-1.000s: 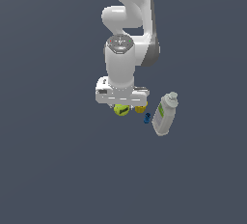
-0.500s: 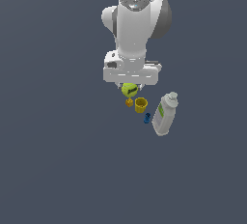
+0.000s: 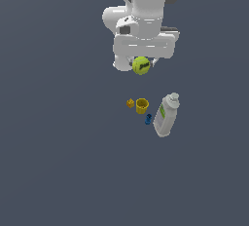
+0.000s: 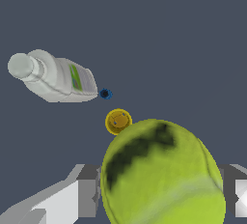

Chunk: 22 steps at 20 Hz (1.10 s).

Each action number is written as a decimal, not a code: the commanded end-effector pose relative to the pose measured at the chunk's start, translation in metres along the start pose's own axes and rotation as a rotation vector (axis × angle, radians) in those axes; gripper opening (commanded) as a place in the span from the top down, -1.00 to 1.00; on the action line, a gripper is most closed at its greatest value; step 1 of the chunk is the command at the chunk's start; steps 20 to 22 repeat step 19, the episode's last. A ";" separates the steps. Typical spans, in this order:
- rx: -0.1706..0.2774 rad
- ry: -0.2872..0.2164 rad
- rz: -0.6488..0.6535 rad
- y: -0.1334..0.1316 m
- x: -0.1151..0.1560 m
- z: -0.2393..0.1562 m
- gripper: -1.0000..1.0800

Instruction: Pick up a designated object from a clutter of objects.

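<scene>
On the plain grey floor (image 3: 58, 161) are a white bottle (image 3: 166, 115), yellow cup (image 3: 142, 105), yellow-orange block (image 3: 130, 103) and blue piece (image 3: 148, 119).

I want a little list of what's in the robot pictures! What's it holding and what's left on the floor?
held: tennis ball, yellow-green with a dark mark, between the jaws of the gripper
ball height: lifted clear of the other things
left below: yellow cup, yellow-orange block, blue piece, white bottle
bottle: standing upright, green label
</scene>
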State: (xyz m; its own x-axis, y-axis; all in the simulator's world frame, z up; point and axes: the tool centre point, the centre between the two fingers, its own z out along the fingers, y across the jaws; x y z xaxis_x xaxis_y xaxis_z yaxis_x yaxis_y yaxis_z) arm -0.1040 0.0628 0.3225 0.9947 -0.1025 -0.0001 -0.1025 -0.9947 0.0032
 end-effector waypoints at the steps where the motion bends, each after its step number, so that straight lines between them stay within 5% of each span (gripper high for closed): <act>1: 0.000 0.001 0.000 -0.008 -0.012 -0.021 1.00; 11: 0.002 0.000 0.000 -0.030 -0.043 -0.078 1.00; 22: 0.003 0.000 0.000 -0.036 -0.050 -0.093 1.00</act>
